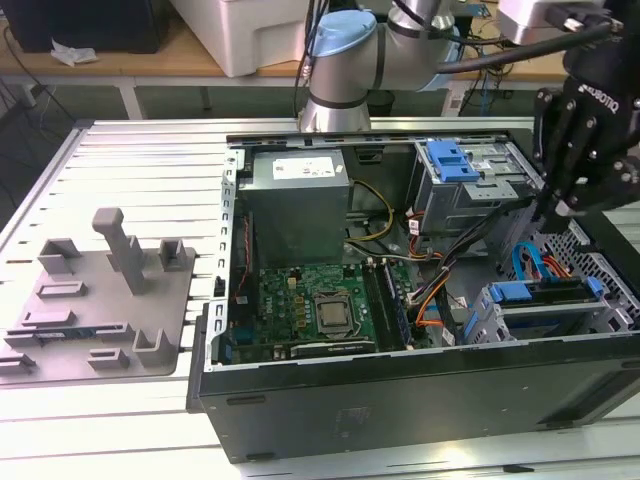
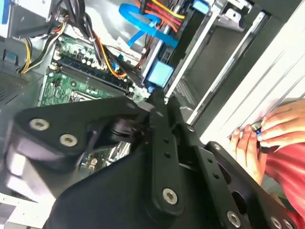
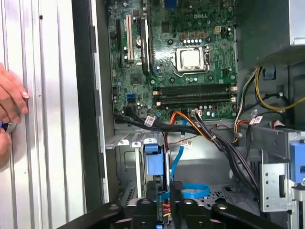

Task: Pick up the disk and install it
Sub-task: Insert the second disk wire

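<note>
Disk (image 1: 545, 292) sits edge-up in lower drive bay, label hidden, directly below jaws. Gripper (image 1: 553, 207) hangs over open case (image 1: 400, 395), fingers (image 2: 159, 124) partly open, gripping nothing. Person's hand (image 2: 267, 131) cut off at frame edge.

White print on the motherboard (image 3: 181, 47)

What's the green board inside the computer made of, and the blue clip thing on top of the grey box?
The green board looks like stiff circuit board, matte green, with shiny metal parts soldered on it; in the first wrist view its silver chip socket glints. The blue clip looks like moulded plastic: even colour, smooth, slightly glossy. The grey box looks like bare sheet metal with punched holes.
</note>
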